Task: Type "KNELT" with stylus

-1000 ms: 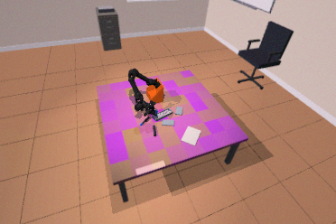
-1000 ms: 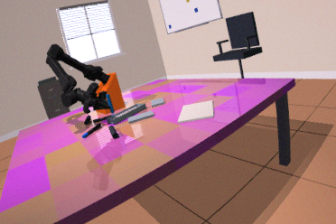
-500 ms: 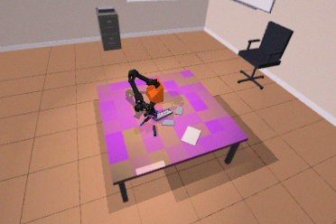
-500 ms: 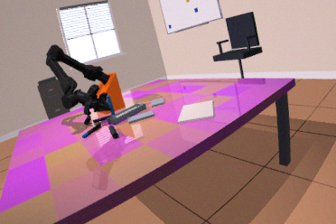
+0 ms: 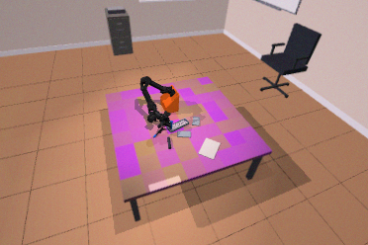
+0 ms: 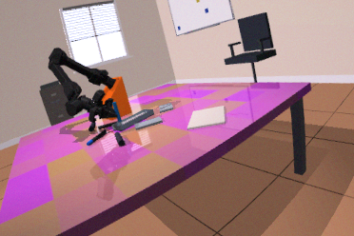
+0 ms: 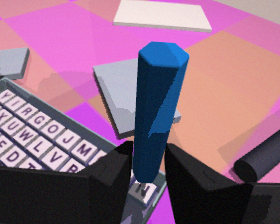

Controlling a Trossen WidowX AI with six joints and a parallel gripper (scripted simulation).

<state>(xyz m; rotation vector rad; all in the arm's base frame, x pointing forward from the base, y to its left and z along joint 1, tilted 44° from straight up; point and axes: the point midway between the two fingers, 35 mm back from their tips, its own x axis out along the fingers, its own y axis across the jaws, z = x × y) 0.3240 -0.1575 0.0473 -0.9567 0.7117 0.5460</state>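
My gripper [image 7: 148, 149] is shut on the blue stylus [image 7: 159, 110] [image 6: 116, 111], which stands nearly upright between the fingertips. The keyboard [image 5: 179, 125] [image 6: 135, 119] lies below, with its letter rows running to the left in the wrist view. The stylus's lower end is at the upper part of the N key [image 7: 146, 193], at the keyboard's near right corner. The end looks very close to the key or on it; I cannot tell how far the key is pressed. The fingers hide some of the lower keys.
Two grey slabs [image 7: 112, 95] [image 7: 9, 64] lie beyond the keyboard, with a white pad [image 7: 162, 15] [image 5: 210, 148] farther off. A dark cylinder [image 7: 267, 155] [image 6: 120, 139] lies to the right in the wrist view. An orange block [image 5: 170, 102] [image 6: 123, 98] stands behind the keyboard.
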